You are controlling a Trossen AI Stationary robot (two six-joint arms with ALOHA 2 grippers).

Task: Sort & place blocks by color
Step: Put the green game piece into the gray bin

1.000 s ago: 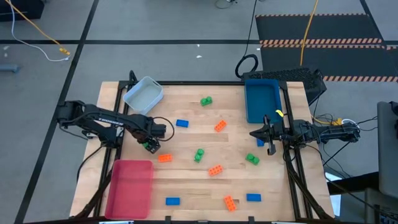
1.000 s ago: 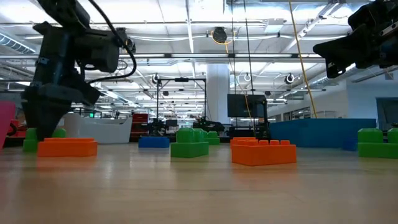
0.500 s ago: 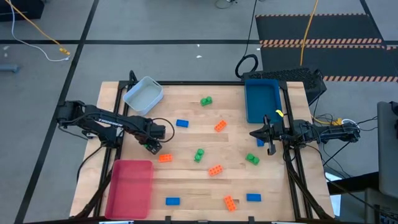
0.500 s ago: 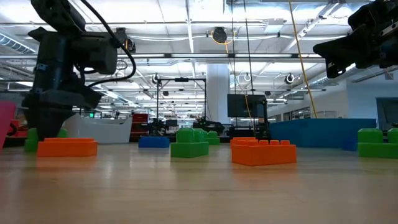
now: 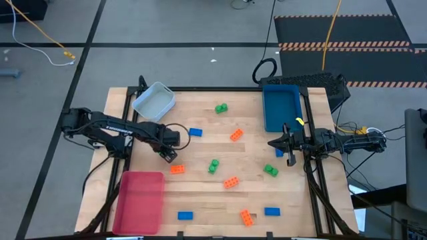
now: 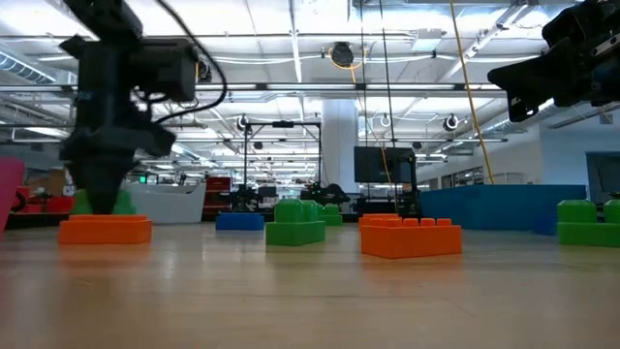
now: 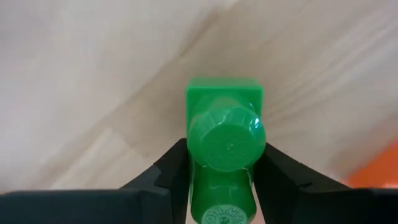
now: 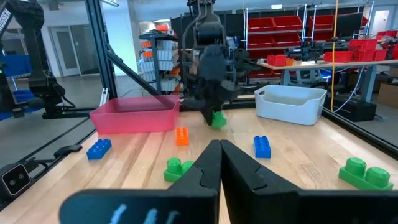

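The left gripper (image 5: 167,154) was seen toward the left side of the tabletop (image 5: 200,193), its two dark fingers (image 7: 168,171) pressed against the sides of a green block (image 7: 224,149), which was gripped between them and, had not yet been lifted from the tabletop. Just beside it, toward the front edge, an orange block (image 5: 177,169) was lying flat on the tabletop. A blue block (image 5: 195,132) was found a little nearer the back edge, and a pale tray (image 5: 153,101) was set at the back left corner, while a red tray (image 5: 139,202) was placed at the front left corner. Near the middle, a second green block (image 5: 213,165) and another orange block (image 5: 231,182) were lying close together, with an orange one (image 5: 236,135) and a green one (image 5: 221,107) farther toward the back edge. Along the front edge, two blue blocks (image 5: 185,215) (image 5: 271,212) and an orange block (image 5: 247,217) were spread apart. The right gripper (image 5: 288,159) was held at the right edge with its fingers fully closed on nothing, beside a blue tray (image 5: 279,110) at the back right corner, with a green block (image 5: 270,171) near it.
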